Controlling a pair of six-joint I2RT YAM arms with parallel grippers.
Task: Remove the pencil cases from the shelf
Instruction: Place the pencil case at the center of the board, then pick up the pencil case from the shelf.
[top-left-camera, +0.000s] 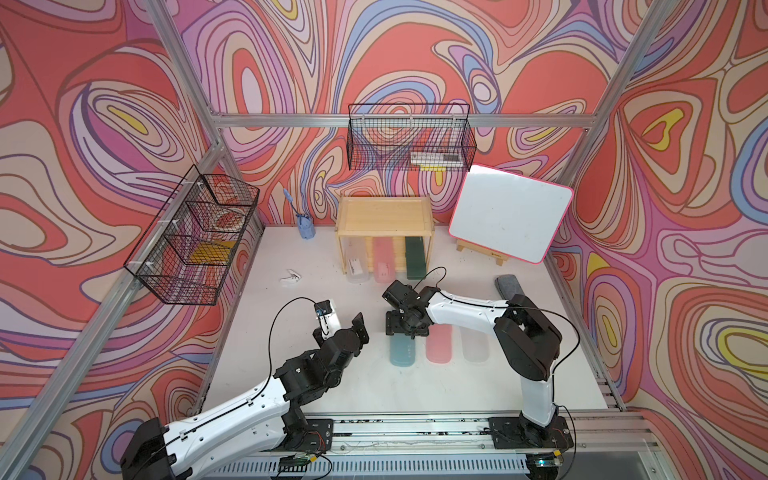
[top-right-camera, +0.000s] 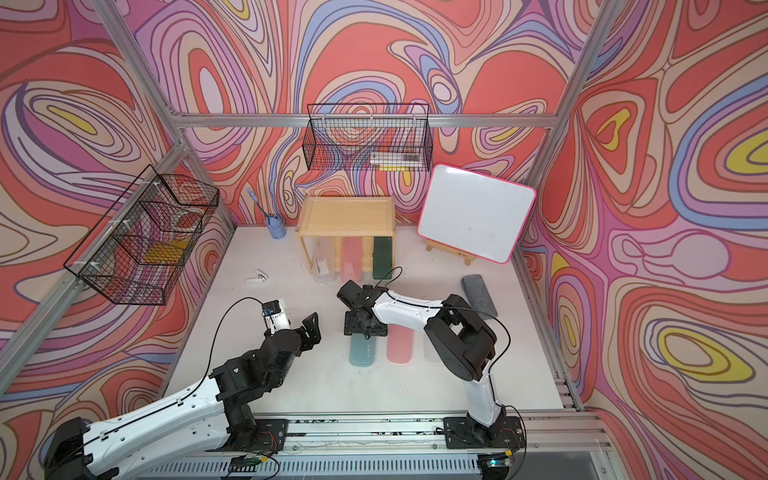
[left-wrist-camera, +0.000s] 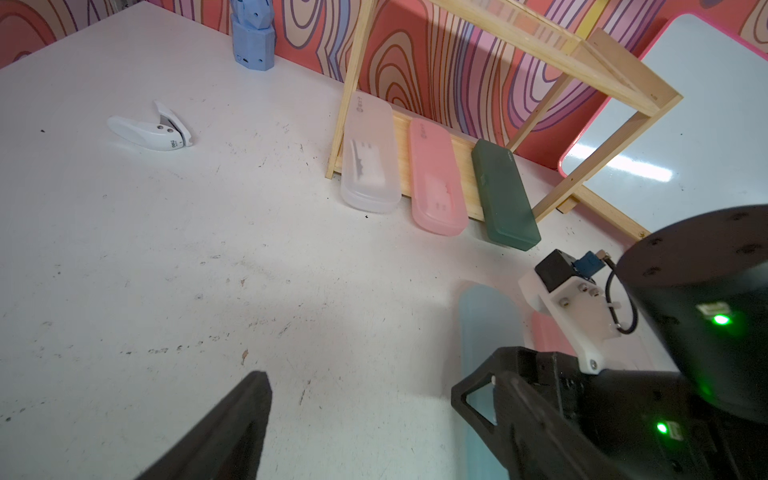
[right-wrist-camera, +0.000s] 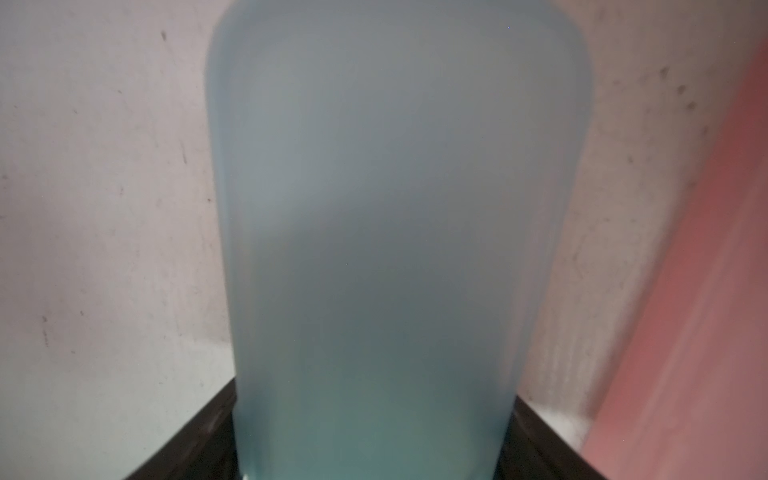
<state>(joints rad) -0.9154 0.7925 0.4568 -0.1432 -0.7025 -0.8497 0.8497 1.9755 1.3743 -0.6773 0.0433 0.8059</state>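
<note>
Under the right gripper (top-left-camera: 406, 328): the teal case (top-left-camera: 402, 351) lies flat on the table (top-left-camera: 353, 299), with its shelf-side end between the fingers.
Right gripper state: the jaws sit astride the case's short width, one finger beside each long edge. I cannot tell whether they are pressing or have let go.
Left gripper (top-left-camera: 360, 330): jaws apart with nothing between them, off to the right gripper's left and apart from the teal case.
Step, as I judge it: setting the teal case down into the row on the table.
Doing it well: I'd spread the jaws fully, then rise straight up so no fingertip drags the case. Any drift to the right risks nudging the neighbouring case.
To the gripper's right: a pink case (top-left-camera: 439, 343) lies just beside the teal one. Beyond it is a whitish case (top-left-camera: 473, 345), partly under the right arm.
Ahead of the fingertips: the shelf (top-left-camera: 384, 232). On its lower tier lie a second whitish case (top-left-camera: 356, 259), a second pink case (top-left-camera: 384, 257) and a dark green case (top-left-camera: 415, 257).
Teal case, long axis: it runs from the shelf back towards the arm bases, parallel with its two neighbours. The free rounded end points at the bases.
Shelf cases, long axis: much the same line. Their near ends poke out over the front rim towards the gripper.
Next reach, my judgement: grip a protruding end across its width and draw it out along that axis, staying low under the upper tier.
Progress, judged: three cases are off the shelf and three remain on it.
</note>
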